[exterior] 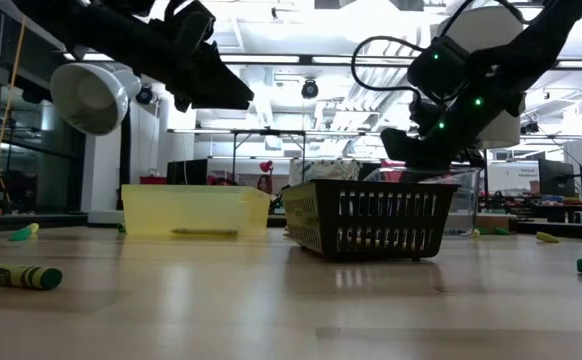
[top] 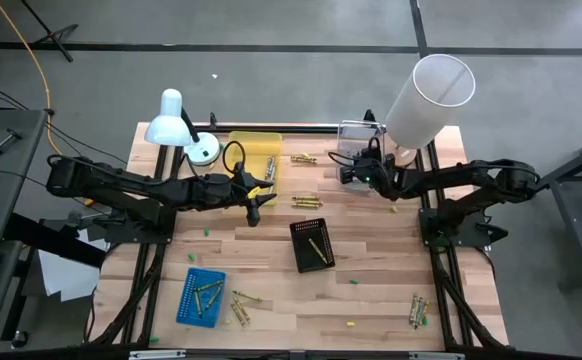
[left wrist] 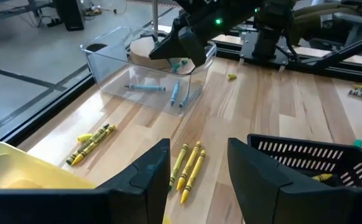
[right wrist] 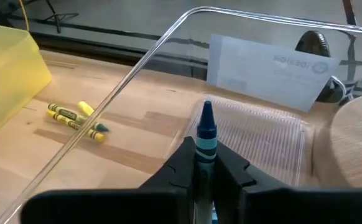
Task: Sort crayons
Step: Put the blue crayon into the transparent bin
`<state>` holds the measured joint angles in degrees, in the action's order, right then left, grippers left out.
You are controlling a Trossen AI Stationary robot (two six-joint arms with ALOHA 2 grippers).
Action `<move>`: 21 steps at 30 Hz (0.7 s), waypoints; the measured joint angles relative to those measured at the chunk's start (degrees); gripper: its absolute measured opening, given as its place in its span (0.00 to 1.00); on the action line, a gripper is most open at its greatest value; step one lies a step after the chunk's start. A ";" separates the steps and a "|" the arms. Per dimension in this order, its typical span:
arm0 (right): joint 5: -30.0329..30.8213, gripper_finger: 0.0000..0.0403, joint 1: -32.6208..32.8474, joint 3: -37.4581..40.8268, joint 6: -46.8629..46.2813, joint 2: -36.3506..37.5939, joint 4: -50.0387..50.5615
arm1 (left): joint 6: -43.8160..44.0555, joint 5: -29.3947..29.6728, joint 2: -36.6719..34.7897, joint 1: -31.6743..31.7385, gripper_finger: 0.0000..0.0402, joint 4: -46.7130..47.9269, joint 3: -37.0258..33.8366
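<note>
1. Pinching a blue wax crayon [right wrist: 206, 134] between its fingertips, the right pincer [right wrist: 204, 163] hung over the clear plastic bin [right wrist: 274, 140] at the far right of the wooden bench [top: 371, 290]. The crayon's point stuck forward past the fingers, along the pincer's own line.
2. The release looked like the move in hand; the crayon stood inside the bin's rim, so it would likely drop straight in beside the blue ones [left wrist: 171, 93] already lying there.
3. The left pincer [left wrist: 196, 168] stood released, holding nothing, near the bench's middle beside the yellow plastic tray [top: 254, 152]. Three yellow crayons [left wrist: 188, 163] lay just ahead between its fingers, long axes running roughly away from it.
4. The black mesh basket [left wrist: 305, 158] sat close on one side, leaving bare bench on the other for approach.
</note>
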<state>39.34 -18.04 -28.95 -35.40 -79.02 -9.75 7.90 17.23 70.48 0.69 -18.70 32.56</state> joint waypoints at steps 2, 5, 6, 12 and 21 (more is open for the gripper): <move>0.19 0.11 0.07 0.00 0.69 0.00 0.07 | 0.02 0.00 0.00 0.00 0.36 0.00 0.00; 0.67 0.20 0.13 0.00 0.96 0.00 0.06 | 0.02 0.00 0.00 0.00 0.36 0.04 0.00; 0.71 0.23 0.12 0.00 1.18 0.00 0.06 | 0.02 0.01 0.00 0.00 0.36 0.05 0.00; 0.89 0.40 0.34 0.00 4.83 0.46 -1.80 | 0.02 0.01 0.00 0.00 0.36 0.09 0.00; 0.61 0.46 9.90 0.00 22.48 5.95 -18.48 | -0.03 -0.02 0.00 -0.05 0.36 0.92 0.00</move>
<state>39.95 -8.14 -28.95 -12.92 -73.07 -28.24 7.87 17.21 70.48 0.64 -17.78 32.56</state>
